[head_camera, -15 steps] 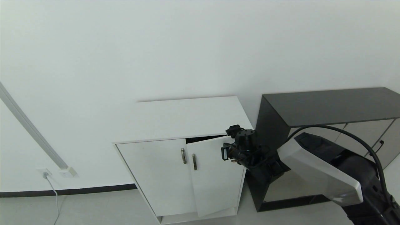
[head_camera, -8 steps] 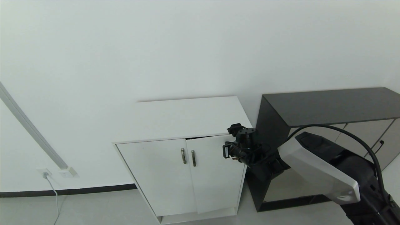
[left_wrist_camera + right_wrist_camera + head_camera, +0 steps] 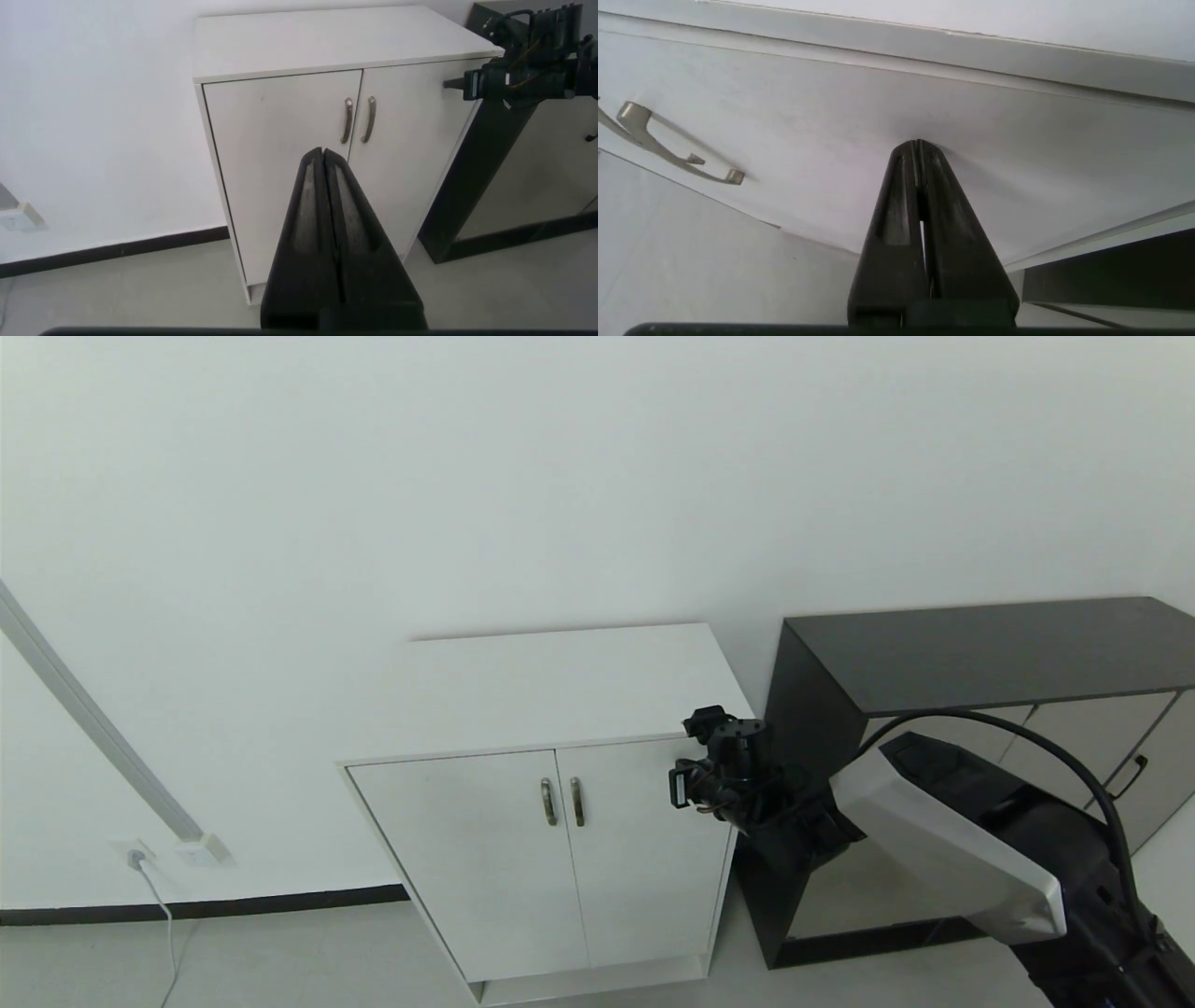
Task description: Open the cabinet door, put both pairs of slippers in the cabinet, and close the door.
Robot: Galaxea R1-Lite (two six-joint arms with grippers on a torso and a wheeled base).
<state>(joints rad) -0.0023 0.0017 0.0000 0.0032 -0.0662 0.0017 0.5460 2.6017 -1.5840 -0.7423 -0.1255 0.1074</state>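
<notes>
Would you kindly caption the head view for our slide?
Right gripper, shut, rests against the closed right-hand door of the white cabinet.

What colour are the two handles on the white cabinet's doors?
The handles are a brushed metallic grey, seen best in the left wrist view.

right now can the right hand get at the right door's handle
Probably yes: the right hand sits at the closed right door near its outer edge, and nothing stands between it and the handle.

The jaws of the right gripper (image 3: 674, 788) meet the right-hand door (image 3: 644, 868) of the cabinet (image 3: 560, 686) high up, both handles (image 3: 577, 802) left of the jaws, the neighbouring sideboard (image 3: 980, 649) close on their right.
</notes>
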